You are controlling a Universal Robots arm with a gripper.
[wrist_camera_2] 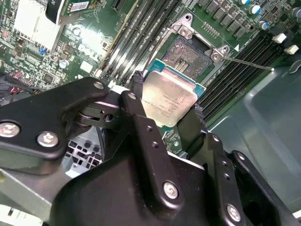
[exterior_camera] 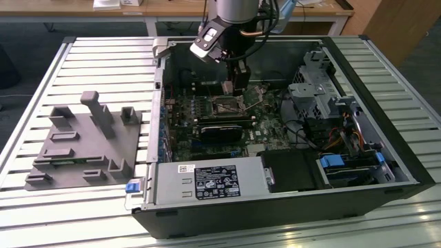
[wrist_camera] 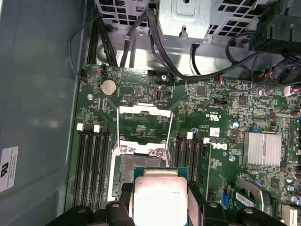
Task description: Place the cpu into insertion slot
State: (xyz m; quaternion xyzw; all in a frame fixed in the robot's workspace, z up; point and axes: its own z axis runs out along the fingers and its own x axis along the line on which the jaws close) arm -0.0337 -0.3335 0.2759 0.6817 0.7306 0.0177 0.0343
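Inside the open computer case (exterior_camera: 276,214), my gripper (wrist_camera_2: 165,106) is clamped on the chip (wrist_camera_2: 170,94).
I see the chip held tilted, overlapping one edge of the uncovered socket (wrist_camera_2: 189,52) (seated? not that I can tell); in the exterior view the socket lies around six o'clock from the gripper.

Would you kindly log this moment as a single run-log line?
gripper: shut on cpu | cpu: held near insertion slot, not seated | insertion slot: empty

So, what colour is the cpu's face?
The cpu is dull silvery-beige, best seen in the second wrist view.
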